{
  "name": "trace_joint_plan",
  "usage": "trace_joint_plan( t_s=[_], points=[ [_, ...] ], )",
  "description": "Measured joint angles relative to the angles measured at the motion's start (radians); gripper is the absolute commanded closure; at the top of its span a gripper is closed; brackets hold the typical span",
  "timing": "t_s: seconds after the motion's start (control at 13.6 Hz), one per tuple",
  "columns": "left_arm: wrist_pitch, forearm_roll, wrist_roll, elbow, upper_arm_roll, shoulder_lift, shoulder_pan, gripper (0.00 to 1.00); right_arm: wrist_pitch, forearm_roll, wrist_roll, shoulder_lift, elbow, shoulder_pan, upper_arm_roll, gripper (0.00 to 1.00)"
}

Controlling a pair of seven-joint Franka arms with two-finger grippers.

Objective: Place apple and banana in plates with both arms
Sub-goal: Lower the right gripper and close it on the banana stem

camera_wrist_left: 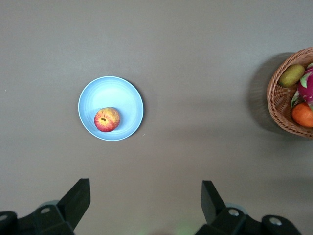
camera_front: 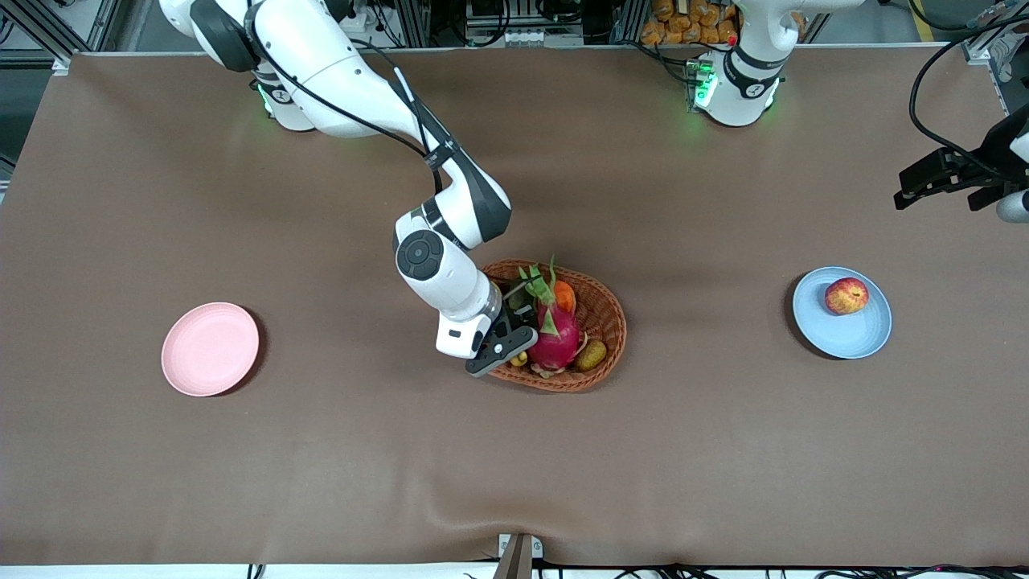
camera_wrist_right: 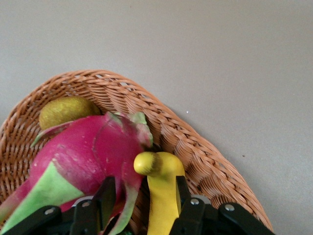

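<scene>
Brown cloth covers the table (camera_front: 321, 450), with an oval woven brown basket (camera_front: 604, 299) at its middle. The small red apple with yellow patches (camera_front: 846, 296) already lies on the round light blue plate (camera_front: 852, 342) toward the left arm's end; the round pale pink plate (camera_front: 211, 349) toward the right arm's end is bare.

The right gripper (camera_wrist_right: 145, 188) is down in the basket, its jaws half closed around the long yellow banana (camera_wrist_right: 161, 188), fingers (camera_wrist_right: 105, 193) flanking it beside the big magenta dragon fruit (camera_wrist_right: 80, 159). I judge the banana not yet held.

The step in hand appears to be getting a grip on the banana. Recommended: close the jaws, lift straight up until it is free of the rim, then carry it to the pink plate, watching that the dragon fruit's leaf does not snag.

The left gripper (camera_wrist_left: 145, 205) waits high over the cloth near the table's edge at the left arm's end, jaws wide and empty.

Most of the banana is concealed under the gripper; in the front view only a yellow sliver shows. A brownish-green kiwi (camera_front: 592, 354) and an orange piece (camera_front: 565, 296) are partly covered.
</scene>
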Motion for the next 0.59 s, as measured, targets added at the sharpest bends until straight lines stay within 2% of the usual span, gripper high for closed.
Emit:
trace_joint_plan(
  t_s=[0.59],
  points=[
    [0.000, 0.000, 0.012, 0.000, 0.001, 0.006, 0.000, 0.00, 0.039, 0.001, 0.000, 0.004, 0.015, 0.000, 0.001, 0.56]
  ],
)
